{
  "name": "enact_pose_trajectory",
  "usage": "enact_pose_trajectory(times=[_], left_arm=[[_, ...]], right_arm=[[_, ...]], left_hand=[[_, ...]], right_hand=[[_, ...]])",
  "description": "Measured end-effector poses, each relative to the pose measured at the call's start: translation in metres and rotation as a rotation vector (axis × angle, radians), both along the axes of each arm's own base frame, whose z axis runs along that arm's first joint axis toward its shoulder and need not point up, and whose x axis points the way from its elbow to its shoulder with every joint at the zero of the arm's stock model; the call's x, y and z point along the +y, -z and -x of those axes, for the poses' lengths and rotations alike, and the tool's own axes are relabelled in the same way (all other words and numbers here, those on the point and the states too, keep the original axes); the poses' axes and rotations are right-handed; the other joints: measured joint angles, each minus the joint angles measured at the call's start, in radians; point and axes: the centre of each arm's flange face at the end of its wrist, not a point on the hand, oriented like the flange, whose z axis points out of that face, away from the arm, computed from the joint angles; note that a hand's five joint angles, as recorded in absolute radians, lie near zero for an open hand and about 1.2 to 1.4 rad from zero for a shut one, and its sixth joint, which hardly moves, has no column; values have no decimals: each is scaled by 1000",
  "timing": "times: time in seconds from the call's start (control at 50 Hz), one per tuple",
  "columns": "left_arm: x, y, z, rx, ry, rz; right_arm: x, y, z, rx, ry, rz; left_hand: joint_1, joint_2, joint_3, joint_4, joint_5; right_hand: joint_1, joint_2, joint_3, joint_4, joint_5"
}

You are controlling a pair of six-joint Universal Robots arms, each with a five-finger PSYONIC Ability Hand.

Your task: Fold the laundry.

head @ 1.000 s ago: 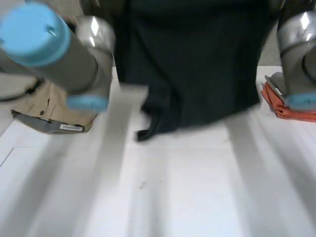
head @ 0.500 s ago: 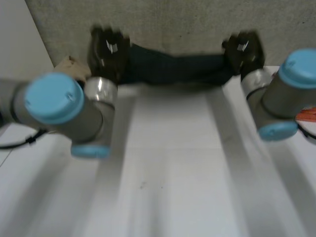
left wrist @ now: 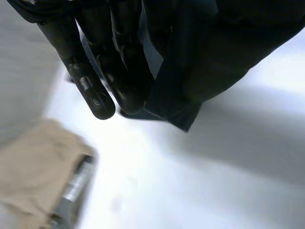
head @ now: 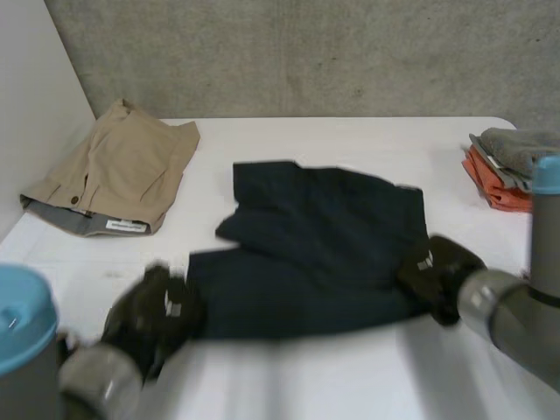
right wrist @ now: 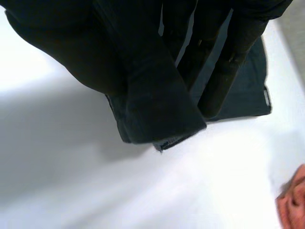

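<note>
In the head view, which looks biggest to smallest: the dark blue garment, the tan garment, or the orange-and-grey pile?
1. dark blue garment, spread across the middle
2. tan garment
3. orange-and-grey pile, partly cut off, so its full size is unsure

From high up behind the arms we look down at the white table, the dark cloth in its middle. From the left wrist we look along the left hand, very close to one near corner of the cloth. From the right wrist we look along the right hand at the other corner. All views share the cloth.
</note>
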Motion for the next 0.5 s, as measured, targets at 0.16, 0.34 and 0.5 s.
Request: enact_pose_trajectory(times=[0.16,0.34,0.5], left_arm=[[65,-12,-13,-120,220,-190],[-21,-24,50,155,182,153],[-124,-11,114,339,125,445]], right_arm=[[57,-10,20,123,-128,-66],[9,-7,12,-30,-15,66],[-70,13,-5,-161,123,269]], left_hand=[[0,0,0,0,0],[0,0,0,0,0],[0,0,0,0,0]], right_hand=[[0,0,0,0,0],[0,0,0,0,0],[0,0,0,0,0]])
